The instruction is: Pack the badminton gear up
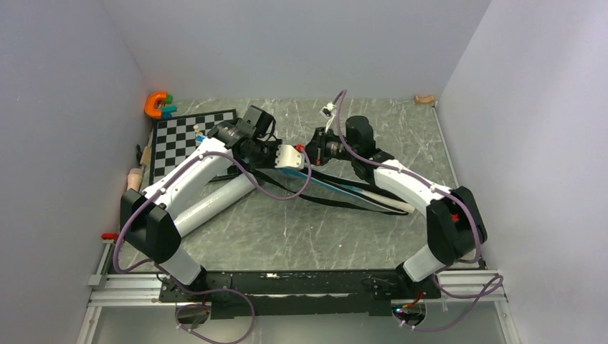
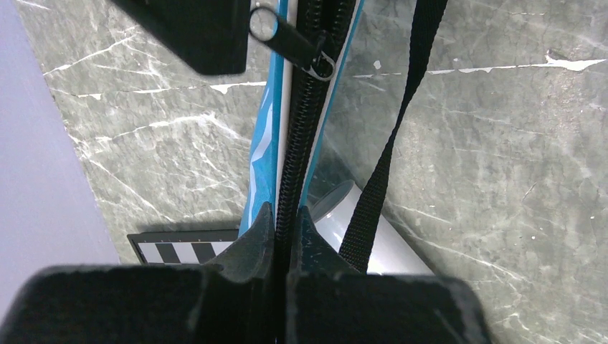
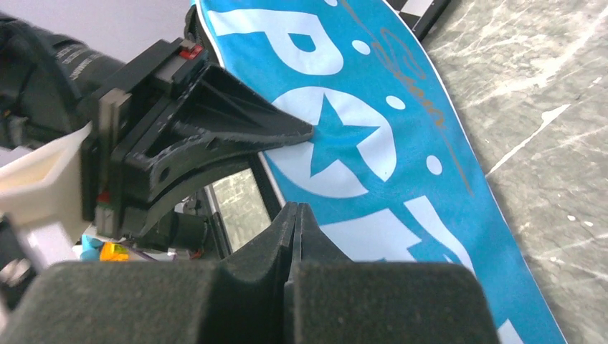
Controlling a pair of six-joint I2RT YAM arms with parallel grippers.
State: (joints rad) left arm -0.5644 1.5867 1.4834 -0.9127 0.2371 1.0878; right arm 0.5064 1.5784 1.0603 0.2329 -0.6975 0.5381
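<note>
Tabletop [image 1: 287, 236] carries the blue bag [image 3: 430, 215] at its middle, raised on edge, its long axis slanting from where the two arms meet toward the near right. The zipper [image 2: 290, 143] runs straight away from the left fingers [image 2: 259, 233], which are clenched on that seam. The zipper pull [image 2: 294, 43] sits further along the same line, just beside the right fingers [image 3: 283, 229], which are pressed together with nothing visibly between them. The right arm looks nearer to the pull.
</note>
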